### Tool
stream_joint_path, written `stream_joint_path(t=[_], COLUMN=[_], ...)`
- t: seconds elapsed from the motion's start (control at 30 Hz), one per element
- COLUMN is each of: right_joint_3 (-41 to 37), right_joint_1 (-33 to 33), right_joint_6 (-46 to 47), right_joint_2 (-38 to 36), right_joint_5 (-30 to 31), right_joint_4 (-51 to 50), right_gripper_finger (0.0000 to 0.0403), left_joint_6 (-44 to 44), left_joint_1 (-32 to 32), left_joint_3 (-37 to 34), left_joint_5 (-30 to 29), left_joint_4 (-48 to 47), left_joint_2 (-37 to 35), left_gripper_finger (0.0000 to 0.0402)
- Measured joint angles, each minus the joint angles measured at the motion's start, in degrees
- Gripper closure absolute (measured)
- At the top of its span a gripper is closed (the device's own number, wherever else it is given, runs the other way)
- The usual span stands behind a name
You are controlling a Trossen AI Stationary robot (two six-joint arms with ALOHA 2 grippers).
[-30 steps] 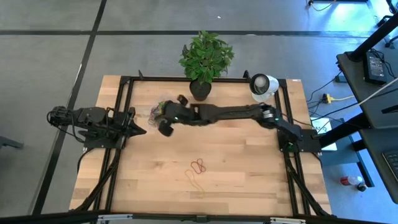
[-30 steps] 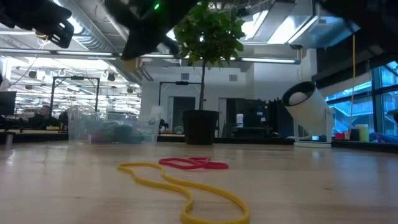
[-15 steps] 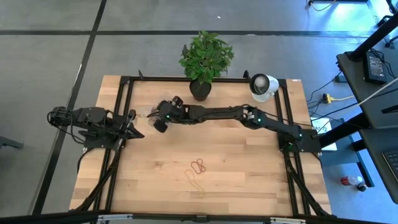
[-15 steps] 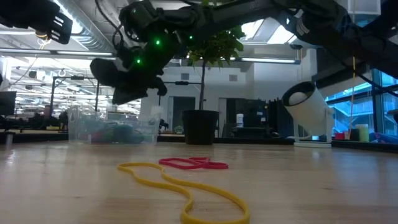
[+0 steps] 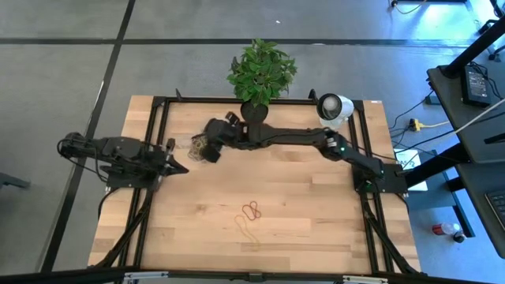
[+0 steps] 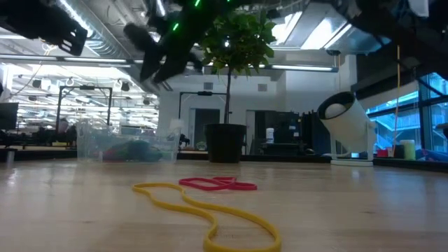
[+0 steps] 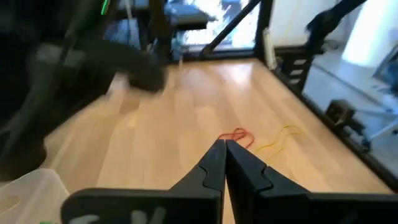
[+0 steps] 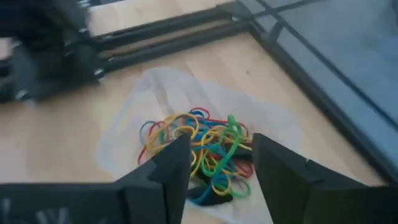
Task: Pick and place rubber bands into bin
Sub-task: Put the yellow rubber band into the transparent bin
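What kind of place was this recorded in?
Probably a robotics lab or open workshop: a framed wooden table on a bare concrete floor, exposed ceiling lights over a large hall, and desks with cables beside the rig.

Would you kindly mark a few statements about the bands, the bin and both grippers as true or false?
1. The right gripper is open above the bin. True.
2. The bin is empty. False: it holds a heap of rubber bands.
3. A red band and a yellow band lie on the table. True.
4. The left gripper is wide open. False: it is shut.
5. The right gripper holds a band. False: nothing shows between its fingers.
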Motion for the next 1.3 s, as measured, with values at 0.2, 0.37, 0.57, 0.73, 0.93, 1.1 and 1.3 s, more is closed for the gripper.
stream_joint_path(t=[0.2, 0.37, 0.57, 0.73, 0.93, 1.1, 1.3], right_joint_3=[0.0, 0.0, -6.7, -25.8, -52.3, -69.3, -83.5], right_joint_1=[3.3, 7.3, 12.1, 16.8, 21.8, 25.2, 29.2], right_joint_6=[-1.1, -1.9, 1.0, 6.3, 14.7, 19.9, 24.0], right_joint_2=[-5.9, -7.4, -10.0, -18.3, -34.6, -46.7, -56.2], right_joint_5=[1.6, 4.4, 6.1, 8.4, 8.6, 8.6, 8.3], right_joint_4=[-15.8, -27.1, -32.7, -24.1, -6.0, 6.9, 19.5], right_gripper_finger=[0.0284, 0.0336, 0.0376, 0.0398, 0.0389, 0.0380, 0.0392], left_joint_6=[-0.1, -0.1, -0.2, -4.4, -9.2, -12.5, -17.0], left_joint_1=[0.0, -0.5, -4.0, -7.3, -12.2, -15.1, -15.8], left_joint_3=[0.1, 3.8, 10.3, 14.7, 19.8, 25.0, 31.5], left_joint_5=[-1.7, -3.0, -7.1, -11.2, -14.7, -17.3, -17.8], left_joint_4=[7.2, 8.1, 8.5, 8.5, 8.5, 8.1, 8.0], left_joint_2=[11.9, 23.5, 36.7, 44.3, 53.7, 64.0, 76.6], left_gripper_finger=[0.0398, 0.0398, 0.0398, 0.0398, 0.0398, 0.0398, 0.0396])
